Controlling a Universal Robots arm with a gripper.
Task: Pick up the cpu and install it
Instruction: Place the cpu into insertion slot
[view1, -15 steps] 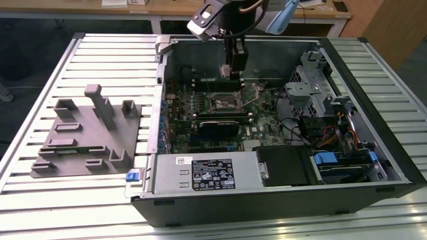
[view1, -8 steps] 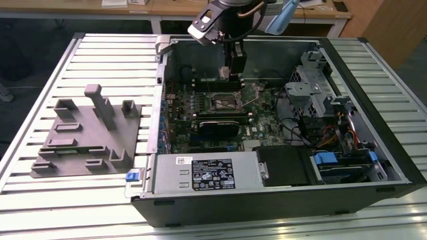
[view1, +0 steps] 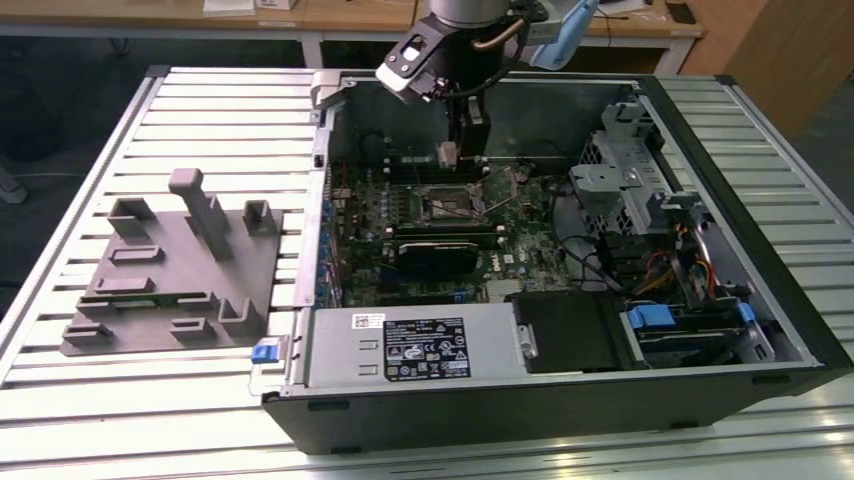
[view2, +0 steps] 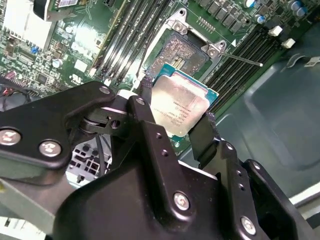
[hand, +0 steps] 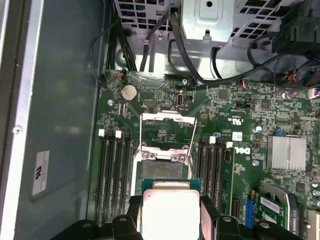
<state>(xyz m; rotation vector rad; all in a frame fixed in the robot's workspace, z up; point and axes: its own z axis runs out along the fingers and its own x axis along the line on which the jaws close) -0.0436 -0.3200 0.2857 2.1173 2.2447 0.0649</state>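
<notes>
Two black fingers (view2: 150, 125) of my claw (view2: 176, 106) clamped on one silver-topped cpu (view2: 182, 100), one open socket (view2: 182, 52) just beyond the claw, one green motherboard (hand: 240, 107) spread beneath the claw

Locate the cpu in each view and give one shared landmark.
Exterior view: cpu held in the claw, inside the case, near the socket.
Second wrist view: cpu gripped by its edges, beside the open socket.
First wrist view: cpu gripped, next to the socket.
Shared landmark: the socket.
</notes>
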